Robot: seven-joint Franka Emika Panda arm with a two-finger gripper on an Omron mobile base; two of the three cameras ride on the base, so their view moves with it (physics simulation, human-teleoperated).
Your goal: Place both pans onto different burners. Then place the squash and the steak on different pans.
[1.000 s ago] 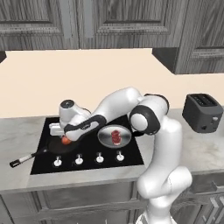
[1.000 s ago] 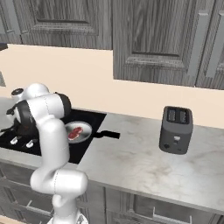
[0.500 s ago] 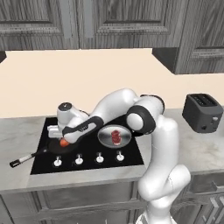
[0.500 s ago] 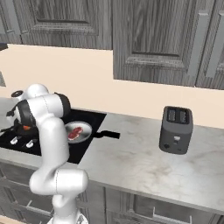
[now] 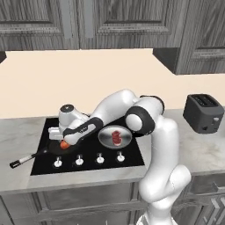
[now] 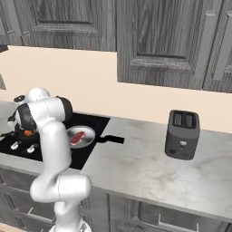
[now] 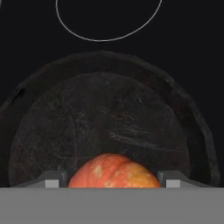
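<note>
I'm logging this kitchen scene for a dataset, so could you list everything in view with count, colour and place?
cooktop: 1, black glass, set in the counter
burner ring: 1 seen clearly, thin grey outline, beyond the black pan
knobs: 4, white, along the cooktop's front edge
black pan: 1, matte black, left side of the cooktop
silver pan: 1, shiny steel, right of the black pan
squash: 1, orange, over the black pan between the fingertips
steak: 1, dark red, in the silver pan
toaster: 1, dark grey, on the counter at the right
counter: 1, grey marble
cabinets: dark wood, above
pincer: 1, astride the squash, over the black pan
</note>
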